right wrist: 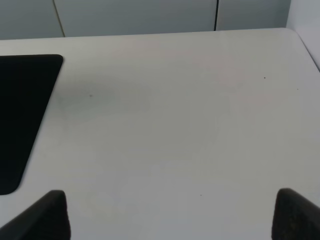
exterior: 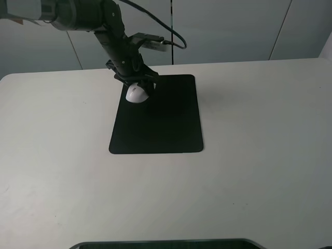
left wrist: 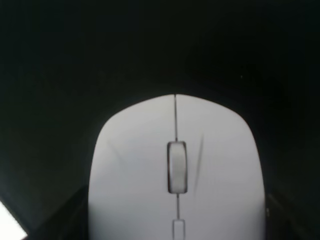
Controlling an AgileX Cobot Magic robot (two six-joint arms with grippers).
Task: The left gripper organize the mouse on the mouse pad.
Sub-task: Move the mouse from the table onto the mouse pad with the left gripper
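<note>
I have the left gripper (exterior: pixel 136 85) with its jaws closed on the mouse (exterior: pixel 137 95), at the far left corner of the mouse pad (exterior: pixel 161 119), which lies near the far edge of the tabletop (exterior: pixel 259 155). The right gripper (right wrist: pixel 170 215) hangs over the tabletop, jaws spread wide.

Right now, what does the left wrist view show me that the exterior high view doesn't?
Left wrist only: a close-up of the mouse with its scroll wheel and the seam between its buttons. Exterior high only: the whole mouse pad, the mouse sitting near its far-left corner, the left claw around the mouse, and the wide table all round. Both: the white mouse against the black pad.
</note>
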